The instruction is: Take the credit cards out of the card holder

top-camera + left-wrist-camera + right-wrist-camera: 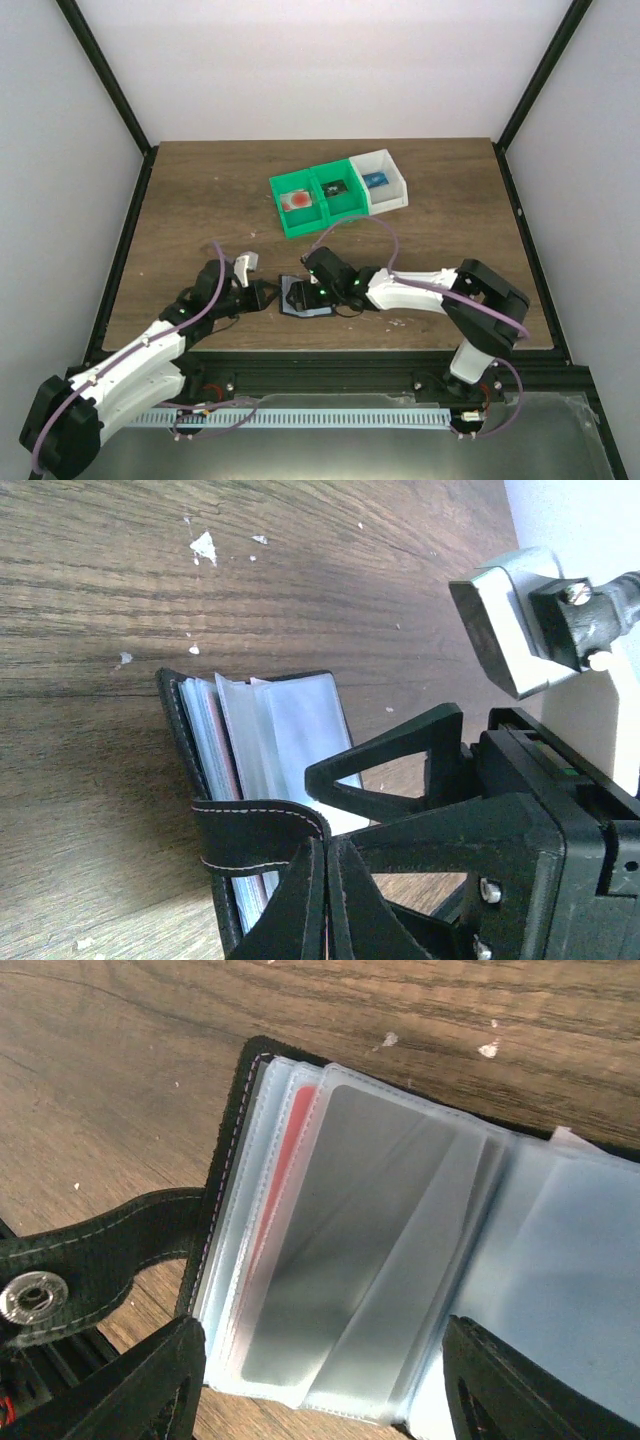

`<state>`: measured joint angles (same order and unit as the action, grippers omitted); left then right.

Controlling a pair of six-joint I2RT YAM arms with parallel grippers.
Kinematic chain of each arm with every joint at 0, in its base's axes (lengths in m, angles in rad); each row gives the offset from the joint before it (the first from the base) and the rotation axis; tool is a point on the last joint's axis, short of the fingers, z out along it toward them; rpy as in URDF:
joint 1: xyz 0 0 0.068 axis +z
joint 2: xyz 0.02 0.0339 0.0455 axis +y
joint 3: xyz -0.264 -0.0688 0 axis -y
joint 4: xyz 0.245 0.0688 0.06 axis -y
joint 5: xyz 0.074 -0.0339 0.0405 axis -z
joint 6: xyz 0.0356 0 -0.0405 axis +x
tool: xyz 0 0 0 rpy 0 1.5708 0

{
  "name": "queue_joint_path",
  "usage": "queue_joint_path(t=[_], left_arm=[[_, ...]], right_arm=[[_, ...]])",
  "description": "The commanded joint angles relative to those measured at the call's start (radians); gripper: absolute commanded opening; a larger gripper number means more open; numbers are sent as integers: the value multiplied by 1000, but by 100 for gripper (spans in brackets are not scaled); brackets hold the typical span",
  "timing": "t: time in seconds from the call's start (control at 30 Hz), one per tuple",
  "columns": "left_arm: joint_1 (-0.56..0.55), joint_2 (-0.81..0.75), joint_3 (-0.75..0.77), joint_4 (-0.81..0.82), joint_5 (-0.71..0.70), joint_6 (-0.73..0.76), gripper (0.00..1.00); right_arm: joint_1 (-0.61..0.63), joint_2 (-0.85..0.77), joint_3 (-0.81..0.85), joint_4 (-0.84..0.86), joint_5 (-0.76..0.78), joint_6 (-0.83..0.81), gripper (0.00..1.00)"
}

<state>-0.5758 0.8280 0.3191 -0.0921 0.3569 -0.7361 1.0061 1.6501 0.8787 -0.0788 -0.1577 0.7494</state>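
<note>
The card holder (303, 297) lies open on the table between my two grippers, with a black rim and clear blue-grey sleeves (400, 1260). A red credit card (283, 1170) shows edge-on inside a sleeve near the outer edge, by the strap; a pink edge also shows in the left wrist view (228, 770). My left gripper (328, 880) is shut on the holder's black stitched strap (255, 832). The strap's snap (30, 1297) shows in the right wrist view. My right gripper (320, 1380) is open, its fingers (150, 1380) straddling the sleeves just above them.
Green and white plastic bins (340, 193) stand at the back middle of the table, one holding a red card (298, 200), others a dark item (334, 187) and a blue item (376, 180). White chips (204, 546) mark the wood.
</note>
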Motion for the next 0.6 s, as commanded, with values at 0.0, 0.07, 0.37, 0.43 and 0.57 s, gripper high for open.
queue_joint_path(t=[0.0, 0.07, 0.37, 0.43, 0.57], left_arm=[[2, -6, -3, -1, -8, 3, 0], [2, -6, -5, -1, -8, 3, 0], [3, -13, -6, -4, -6, 1, 0], [2, -15, -5, -5, -6, 2, 0], [3, -14, -6, -5, -7, 2, 0]], right_arm=[[15, 29, 45, 8, -17, -7, 67], [17, 41, 54, -4, -10, -4, 67], [19, 78, 66, -34, 24, 2, 64], [19, 77, 66, -50, 50, 4, 62], [18, 65, 60, -78, 95, 6, 56]])
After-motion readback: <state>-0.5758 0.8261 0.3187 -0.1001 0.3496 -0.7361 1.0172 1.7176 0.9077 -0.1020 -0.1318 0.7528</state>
